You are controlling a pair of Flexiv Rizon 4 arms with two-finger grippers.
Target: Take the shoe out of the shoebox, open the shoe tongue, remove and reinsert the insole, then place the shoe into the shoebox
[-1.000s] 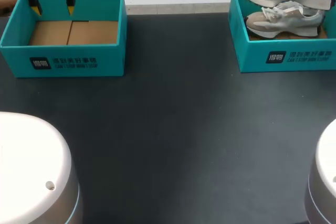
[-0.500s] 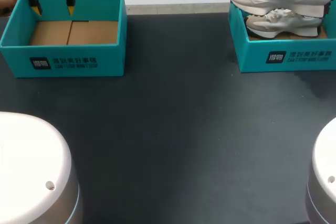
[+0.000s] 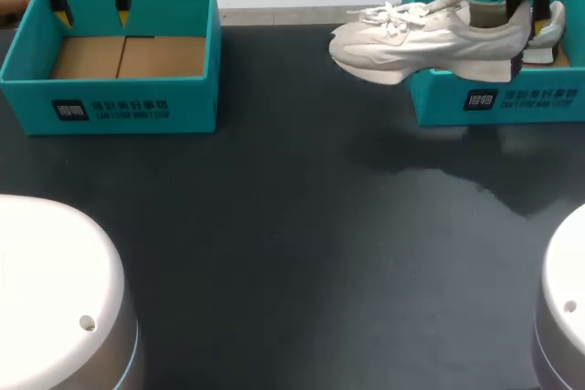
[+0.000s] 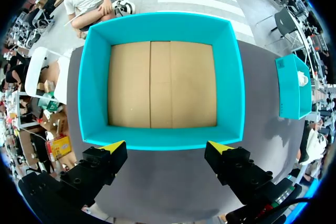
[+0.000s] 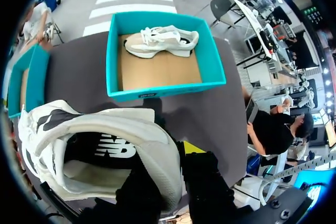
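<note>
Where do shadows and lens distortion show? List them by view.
Head view: the lifted white sneaker throws a shadow on the black table. Left wrist view: the teal shoebox bows outward. Right wrist view: the sneaker's heel looms oversized.

Dark matt tabletop (image 3: 302, 226), faint sheen; L shoebox (image 3: 110, 107) & R shoebox (image 3: 439, 107) in teal matt card, raw brown cardboard floors; shoe (image 3: 430, 41) w/ smooth off-white upper, cloth laces, matt sole; L arm base (image 3: 55, 289) glossy white plastic.
</note>
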